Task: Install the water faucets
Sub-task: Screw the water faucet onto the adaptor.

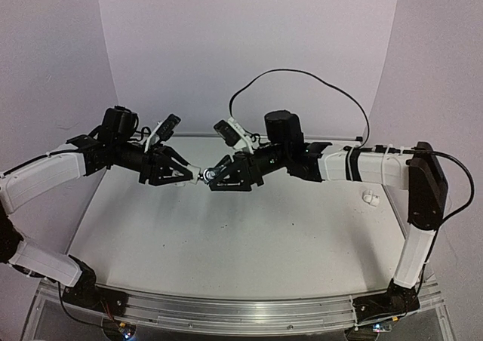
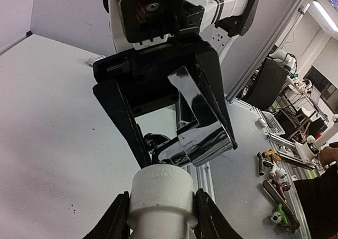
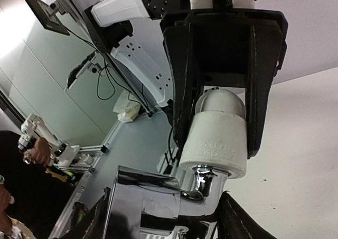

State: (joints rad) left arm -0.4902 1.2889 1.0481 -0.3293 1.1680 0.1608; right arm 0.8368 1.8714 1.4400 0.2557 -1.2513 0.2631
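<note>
Overhead, details blur; wrist views show silver faucet (image 2: pixel 198 141) apparently touching fitting (image 2: pixel 161 189).

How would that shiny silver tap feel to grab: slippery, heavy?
The silver faucet mirrors its surroundings, so it is probably slippery. It looks like solid metal: likely stiff and heavy for its size. Its rounded body might roll if released.

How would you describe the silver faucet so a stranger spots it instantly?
Over the table, the left gripper and right gripper meet tip to tip. The silver faucet sits in the right one, touching the white pipe fitting in the left; it alone is shiny.
</note>
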